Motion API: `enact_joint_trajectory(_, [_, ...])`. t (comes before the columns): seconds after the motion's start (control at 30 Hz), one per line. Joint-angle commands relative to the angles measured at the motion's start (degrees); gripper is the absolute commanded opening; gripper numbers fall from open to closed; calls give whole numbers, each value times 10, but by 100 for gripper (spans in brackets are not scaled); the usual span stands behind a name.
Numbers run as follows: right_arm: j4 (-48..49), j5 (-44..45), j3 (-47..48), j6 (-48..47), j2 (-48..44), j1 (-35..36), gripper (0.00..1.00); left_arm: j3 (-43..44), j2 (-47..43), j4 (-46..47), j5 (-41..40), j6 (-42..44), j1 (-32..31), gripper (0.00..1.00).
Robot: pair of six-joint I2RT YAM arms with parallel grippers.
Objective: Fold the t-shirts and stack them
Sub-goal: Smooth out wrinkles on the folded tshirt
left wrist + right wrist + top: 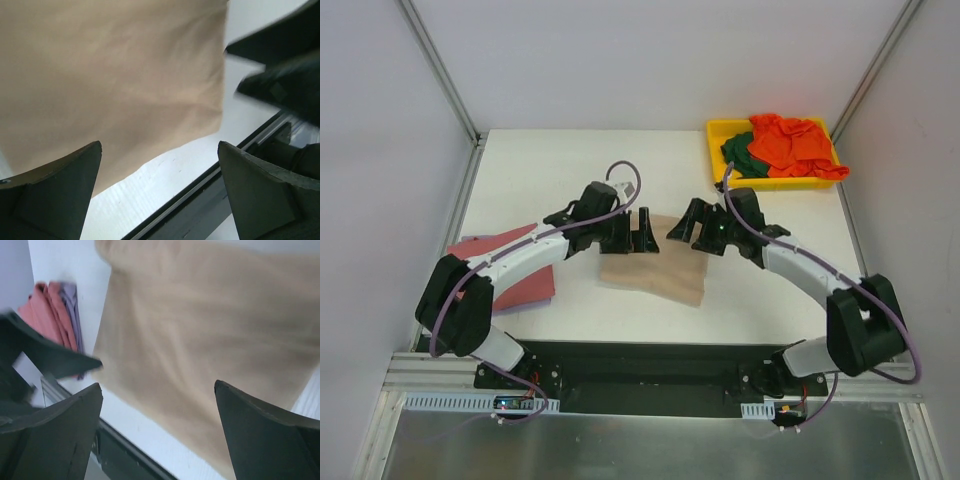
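A folded tan t-shirt (655,272) lies flat at the table's middle and fills both wrist views (110,75) (210,340). Above its far left edge my left gripper (642,232) hovers open, nothing between its fingers (60,185). My right gripper (686,226) is open over the shirt's far right edge, also empty. A dusty-red t-shirt (505,270) lies folded at the left on a lavender one (520,303), partly under the left arm; the right wrist view shows both (47,315). Orange-red t-shirts (792,142) and a dark green one (738,152) are heaped in the bin.
A yellow plastic bin (720,135) stands at the table's far right corner. White walls enclose the table on three sides. A black base rail (640,370) runs along the near edge, seen too in the left wrist view (200,200).
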Motion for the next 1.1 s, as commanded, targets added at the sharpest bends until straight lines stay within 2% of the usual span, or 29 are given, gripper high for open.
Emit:
enact_joint_trajectory(0.0, [94,1,73,29,101,-31,96,-62,25,23,31,-25,1,99])
enact_joint_trajectory(0.23, [98,33,143,41,258,-73,96,-156,9,38,23,-43,-6,99])
enact_joint_trajectory(0.33, [101,44,147,35,268,-73,96,-182,-7,42,9,-45,-11,99])
enact_joint_trajectory(0.43, [101,16,152,25,256,-74,96,-189,-21,42,10,-46,-17,99])
enact_joint_trajectory(0.53, [84,-25,160,4,217,-76,96,-183,-64,42,1,-38,-30,99])
enact_joint_trajectory(0.63, [69,-15,132,-15,139,-79,96,-182,-135,34,-20,-23,-32,99])
enact_joint_trajectory(0.8, [-16,67,31,-63,-33,-103,96,-182,-226,-16,-176,-27,-28,99])
enact_joint_trajectory(0.83, [-17,75,0,-60,-68,-116,96,-177,-227,-24,-213,-27,-23,99])
enact_joint_trajectory(0.9, [-21,59,-52,-51,-124,-141,96,-168,-214,-26,-231,-24,-2,99])
enact_joint_trajectory(1.07, [-17,-34,-139,-47,-218,-180,96,-107,-82,-21,-166,-8,62,98])
